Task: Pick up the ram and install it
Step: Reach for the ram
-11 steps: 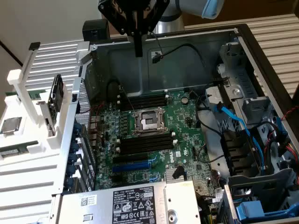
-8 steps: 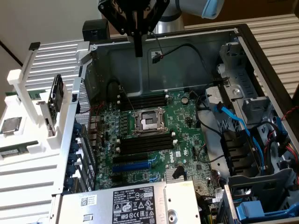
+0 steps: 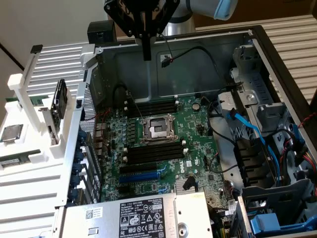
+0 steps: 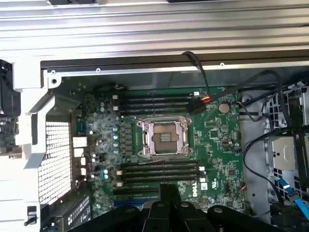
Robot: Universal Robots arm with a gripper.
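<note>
Ram [image 3: 20, 159] lies flat in white tray [image 3: 29, 191] at the exterior view's left, outside PC case [image 3: 213, 59]. Tool [image 3: 147, 55] is closed w/ nothing in it, hanging over the case's far wall, well apart from ram.

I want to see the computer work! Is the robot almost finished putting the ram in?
Not yet. Nothing looks done: the ram lies on the white rack outside the case, and the black memory slots on the motherboard are empty. The gripper hangs shut above the open case, holding nothing. Both picking up the ram and installing it are left.
</note>
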